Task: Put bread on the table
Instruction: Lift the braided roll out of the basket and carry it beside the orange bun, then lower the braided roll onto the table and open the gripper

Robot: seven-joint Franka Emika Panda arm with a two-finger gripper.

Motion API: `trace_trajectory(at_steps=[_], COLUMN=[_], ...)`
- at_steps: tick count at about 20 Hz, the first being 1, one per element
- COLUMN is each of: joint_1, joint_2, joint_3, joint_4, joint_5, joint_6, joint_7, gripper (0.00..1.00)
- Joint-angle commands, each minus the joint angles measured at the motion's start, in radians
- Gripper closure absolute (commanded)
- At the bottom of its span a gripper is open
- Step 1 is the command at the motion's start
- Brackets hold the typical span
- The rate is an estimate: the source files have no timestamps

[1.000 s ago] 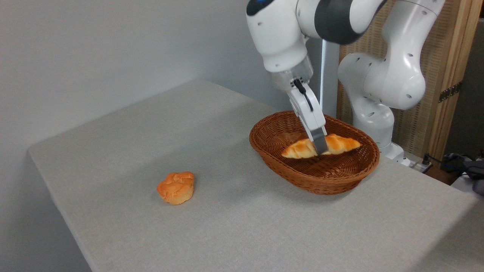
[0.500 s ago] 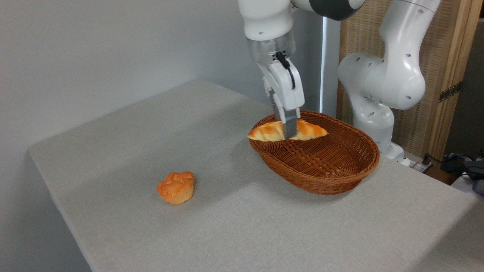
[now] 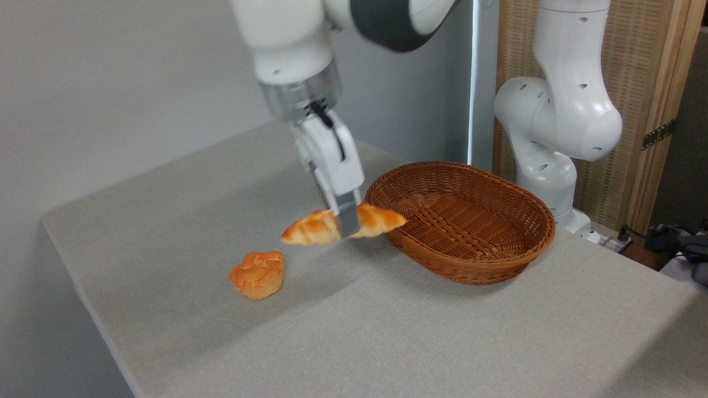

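The bread (image 3: pixel 315 228), a long golden-brown croissant, hangs in the air just left of the basket, above the table (image 3: pixel 387 331) and clear of its grey cloth. My gripper (image 3: pixel 347 225) is shut on the croissant's middle, reaching down from the upper left. The croissant's right tip overlaps the basket's left rim in the picture.
A brown oval wicker basket (image 3: pixel 464 221) stands at the right of the table with nothing showing in it. A small round orange bun (image 3: pixel 258 274) lies on the cloth below and left of the croissant. The arm's white base (image 3: pixel 553 160) stands behind the basket.
The gripper has lifted the bread out of the basket and carried it left past the rim, and it now hangs higher over the table near the bun.
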Motion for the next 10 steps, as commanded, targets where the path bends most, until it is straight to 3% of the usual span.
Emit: trace_trajectory(at_steps=[1,6,10], joint_1=[-0.002,-0.002,-0.003], joint_2=[0.1,0.138,0.16], joint_3=[0.009,0.006,0.001], joint_4=[0.094,0.097,0.096], joint_5=[-0.047,-0.041,-0.04], joint_6=[0.048,0.163,0.196], joint_7=[-0.018,-0.015,-0.012], gripper=[0.52,0.39,0.11])
